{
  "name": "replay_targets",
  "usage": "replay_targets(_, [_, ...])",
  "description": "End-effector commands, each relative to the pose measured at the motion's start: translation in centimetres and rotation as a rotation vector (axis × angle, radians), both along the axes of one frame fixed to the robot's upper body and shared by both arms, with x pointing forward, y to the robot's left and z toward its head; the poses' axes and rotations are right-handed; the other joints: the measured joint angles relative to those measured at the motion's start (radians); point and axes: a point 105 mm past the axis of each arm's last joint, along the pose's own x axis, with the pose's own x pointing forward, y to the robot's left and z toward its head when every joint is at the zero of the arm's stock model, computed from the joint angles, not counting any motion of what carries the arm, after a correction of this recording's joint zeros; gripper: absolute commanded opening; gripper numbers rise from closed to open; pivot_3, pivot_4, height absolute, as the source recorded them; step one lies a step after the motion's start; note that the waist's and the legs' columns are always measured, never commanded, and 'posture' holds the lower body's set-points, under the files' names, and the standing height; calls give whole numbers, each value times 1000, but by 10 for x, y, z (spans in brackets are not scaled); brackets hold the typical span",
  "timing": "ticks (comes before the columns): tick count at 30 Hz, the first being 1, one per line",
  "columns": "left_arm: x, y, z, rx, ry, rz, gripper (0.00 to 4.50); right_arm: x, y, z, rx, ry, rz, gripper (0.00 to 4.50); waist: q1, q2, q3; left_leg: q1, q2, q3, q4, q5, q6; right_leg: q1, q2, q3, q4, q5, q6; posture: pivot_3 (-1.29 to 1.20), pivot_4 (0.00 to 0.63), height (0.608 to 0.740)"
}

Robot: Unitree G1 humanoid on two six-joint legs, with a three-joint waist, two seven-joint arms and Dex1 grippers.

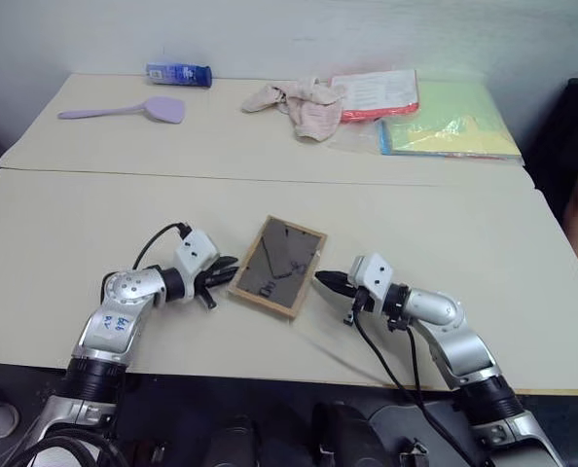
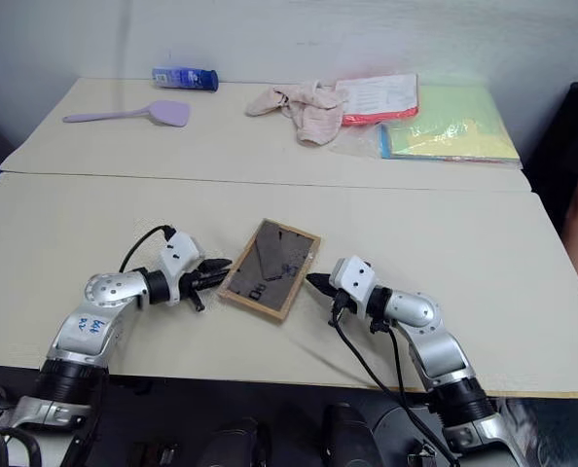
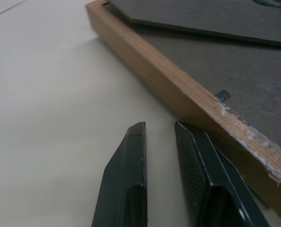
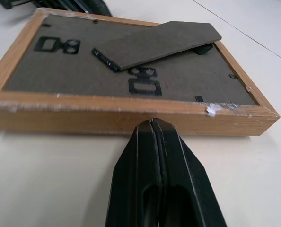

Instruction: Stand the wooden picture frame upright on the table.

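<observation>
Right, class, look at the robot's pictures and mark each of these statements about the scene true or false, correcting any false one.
1. The wooden picture frame lies flat with its dark back panel facing up. True.
2. The left gripper holds the frame lifted clear of the table. False: it is slightly open beside the frame's edge, holding nothing, and the frame rests on the table.
3. The right gripper is shut, its tips at the frame's wooden side. True.
4. The purple spatula lies beside the frame on the near table. False: it lies on the far table.
5. The two grippers flank the frame on opposite sides. True.
</observation>
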Motion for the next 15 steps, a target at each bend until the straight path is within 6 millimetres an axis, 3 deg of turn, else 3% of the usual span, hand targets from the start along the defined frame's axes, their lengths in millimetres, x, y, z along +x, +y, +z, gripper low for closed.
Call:
replay_targets(1, [-16, -6, 5, -44, 5, -47, 1006, 2, -5, 11, 14, -26, -4, 0, 0, 0, 0, 0, 0, 0, 0, 0, 0, 0, 0, 0, 0, 0, 0, 0, 150, 740])
replay_targets(9, [-36, 23, 10, -137, 95, 72, 1006, 2, -22, 14, -9, -17, -1, 0, 0, 0, 0, 0, 1, -1, 0, 0, 0, 0, 0, 0, -1, 0, 0, 0, 150, 740])
replay_targets(11, [-37, 32, 13, -228, 232, 138, 1400, -3, -28, 16, -36, -2, 17, 0, 1, 0, 0, 0, 0, -1, 0, 0, 0, 0, 0, 0, -1, 0, 0, 0, 150, 740])
replay_targets(15, [-52, 22, 21, -365, 606, 95, 2499, -14, -27, 13, -87, 55, 62, 0, 3, 0, 0, 0, 0, -3, 0, -1, 1, 2, -1, 0, -1, 0, 0, 0, 150, 740])
